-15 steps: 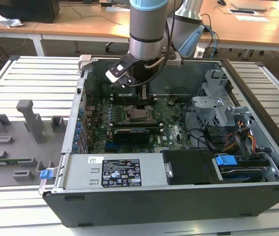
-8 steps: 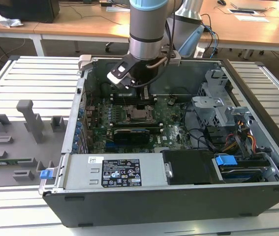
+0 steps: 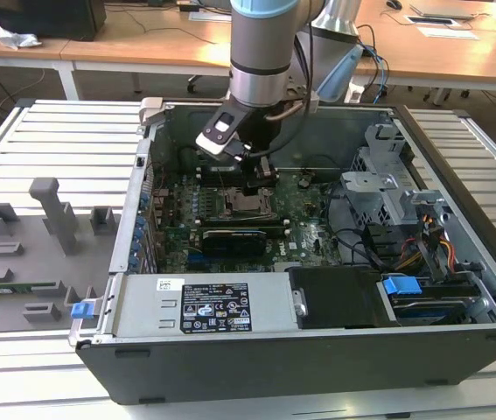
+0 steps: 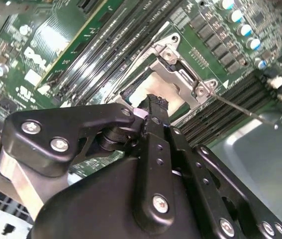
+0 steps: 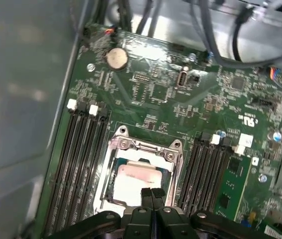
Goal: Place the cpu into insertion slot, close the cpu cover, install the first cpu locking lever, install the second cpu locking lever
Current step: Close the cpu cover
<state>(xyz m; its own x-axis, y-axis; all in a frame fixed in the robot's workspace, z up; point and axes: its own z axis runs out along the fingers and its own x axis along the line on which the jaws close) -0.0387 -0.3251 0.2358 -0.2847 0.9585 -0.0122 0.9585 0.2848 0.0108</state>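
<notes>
Pale cpu [image 5: 133, 181] inside insertion slot [image 5: 106, 184]

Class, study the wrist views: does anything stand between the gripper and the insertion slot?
Nothing visible does. In the first wrist view the gripper hangs directly over the insertion slot, no cable or part between.

The cpu cover [image 5: 145, 147] is bright bare metal, the end effector [image 5: 151, 193] matt black, the motherboard [image 5: 180, 109] glossy green.

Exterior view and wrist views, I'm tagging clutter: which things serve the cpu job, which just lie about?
Job: gripper, cpu, insertion slot, cpu cover.
Lying about: grey fixture tray, coin battery, memory slots, blue latch.
</notes>
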